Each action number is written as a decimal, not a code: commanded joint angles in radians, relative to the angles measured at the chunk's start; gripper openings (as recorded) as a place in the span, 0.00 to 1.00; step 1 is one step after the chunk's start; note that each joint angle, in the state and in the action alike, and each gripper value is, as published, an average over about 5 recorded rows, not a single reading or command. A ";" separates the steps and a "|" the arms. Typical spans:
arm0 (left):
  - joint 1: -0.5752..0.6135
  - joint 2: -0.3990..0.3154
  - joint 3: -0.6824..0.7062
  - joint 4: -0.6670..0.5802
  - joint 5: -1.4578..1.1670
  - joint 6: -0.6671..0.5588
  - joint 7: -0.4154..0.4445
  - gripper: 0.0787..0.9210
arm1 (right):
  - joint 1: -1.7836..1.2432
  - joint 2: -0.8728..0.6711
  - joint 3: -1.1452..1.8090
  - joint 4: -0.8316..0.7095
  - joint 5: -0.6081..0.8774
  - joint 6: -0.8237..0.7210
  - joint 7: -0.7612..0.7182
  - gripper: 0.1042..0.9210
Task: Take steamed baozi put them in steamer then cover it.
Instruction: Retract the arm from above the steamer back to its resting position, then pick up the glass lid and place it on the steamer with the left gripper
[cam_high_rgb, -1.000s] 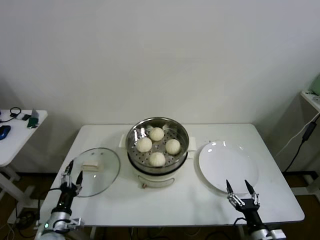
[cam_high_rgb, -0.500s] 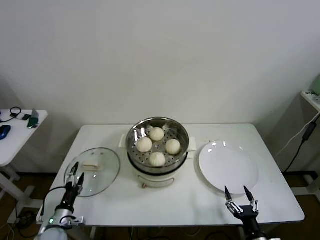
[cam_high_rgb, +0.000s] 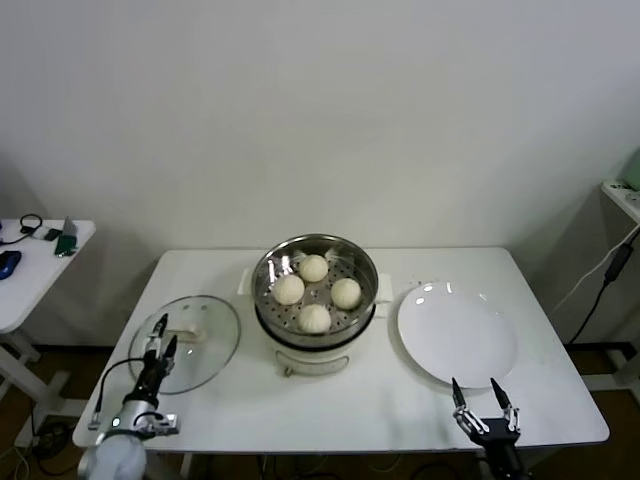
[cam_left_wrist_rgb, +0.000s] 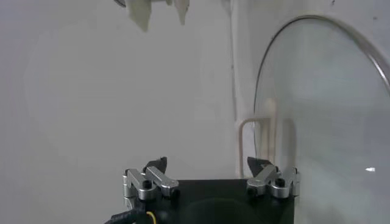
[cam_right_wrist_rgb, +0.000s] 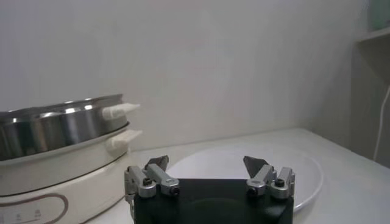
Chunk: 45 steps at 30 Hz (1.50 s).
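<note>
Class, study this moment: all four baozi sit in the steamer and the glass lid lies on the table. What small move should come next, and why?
Probably the left gripper, open at the near edge of the glass lid, should ease forward to the lid's cream handle. All four baozi already sit in the uncovered steamer, so only covering remains. The right gripper is open near the table's front edge.

No readable text, label, brand or number, faint marks on the steamer base illegible

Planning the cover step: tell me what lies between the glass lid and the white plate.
In the head view, the steamer with four steamed baozi stands between the glass lid and white plate.
</note>
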 joint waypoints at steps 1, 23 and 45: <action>-0.090 -0.006 0.018 0.092 0.016 -0.001 -0.004 0.88 | -0.009 0.006 0.005 0.016 -0.005 0.002 -0.001 0.88; -0.101 -0.006 0.013 0.134 0.041 -0.006 0.016 0.42 | -0.002 0.029 0.001 0.030 -0.028 -0.006 -0.005 0.88; 0.057 0.174 0.020 -0.382 -0.209 0.225 0.290 0.07 | -0.009 0.024 0.009 0.045 -0.046 -0.003 -0.017 0.88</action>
